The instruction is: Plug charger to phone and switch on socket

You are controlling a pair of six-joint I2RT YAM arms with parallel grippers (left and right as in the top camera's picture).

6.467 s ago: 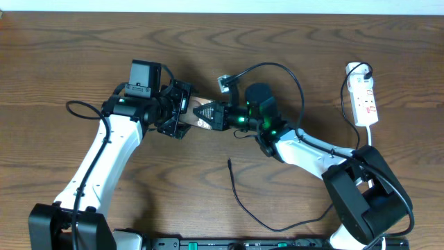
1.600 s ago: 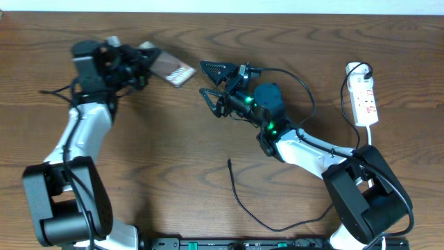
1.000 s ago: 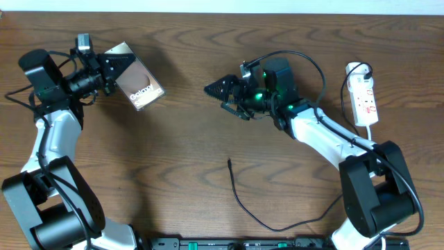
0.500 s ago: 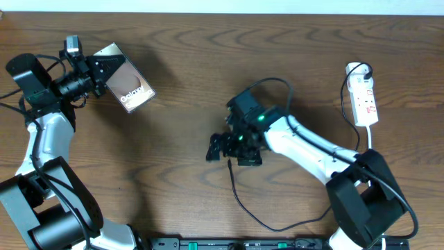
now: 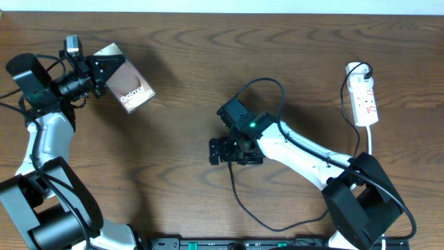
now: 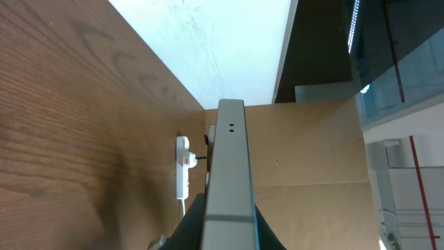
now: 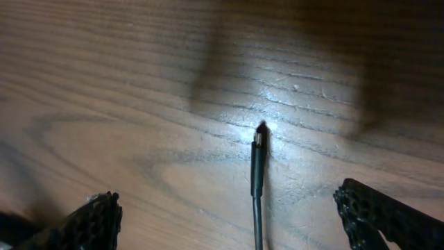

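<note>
Two arms reach over the wooden table (image 5: 208, 55). The left gripper (image 5: 99, 69) is clamped on one end of the phone (image 5: 130, 88), holding it at the far left with its "Galaxy" lettering facing up. The white socket (image 5: 365, 97) lies by the right edge, well apart from both. The right gripper (image 7: 243, 217) hangs spread wide, grasping nothing. The charger (image 7: 257, 170) lies on the wood between its fingers, plug tip untouched.

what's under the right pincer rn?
The charger's plug tip lies on the wooden table, between the open fingers of the right pincer, untouched. From overhead the pincer covers the tip; only the trailing cable shows.
</note>
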